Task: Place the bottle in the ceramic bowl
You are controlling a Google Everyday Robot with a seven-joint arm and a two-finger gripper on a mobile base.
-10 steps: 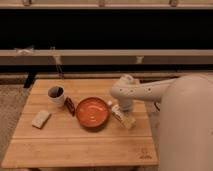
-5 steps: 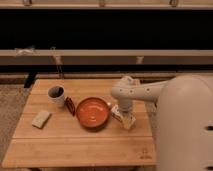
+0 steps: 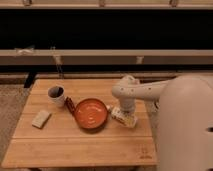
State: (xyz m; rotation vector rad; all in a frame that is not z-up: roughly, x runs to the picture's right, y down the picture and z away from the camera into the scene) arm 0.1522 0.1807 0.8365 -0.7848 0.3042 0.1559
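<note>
The ceramic bowl [image 3: 91, 113], wide, shallow and glossy orange-red, sits in the middle of the wooden table [image 3: 85, 150]. The small white bottle [image 3: 123, 118] lies tilted on the table just right of the bowl's rim, outside the bowl. My gripper [image 3: 124, 109] hangs down from the white arm directly over the bottle, at or touching it. The arm's wrist hides the bottle's upper part.
A white mug [image 3: 56, 94] with a dark interior stands left of the bowl. A small dark red object [image 3: 70, 105] lies between mug and bowl. A flat beige block [image 3: 41, 118] lies near the table's left edge. My white arm body fills the right side.
</note>
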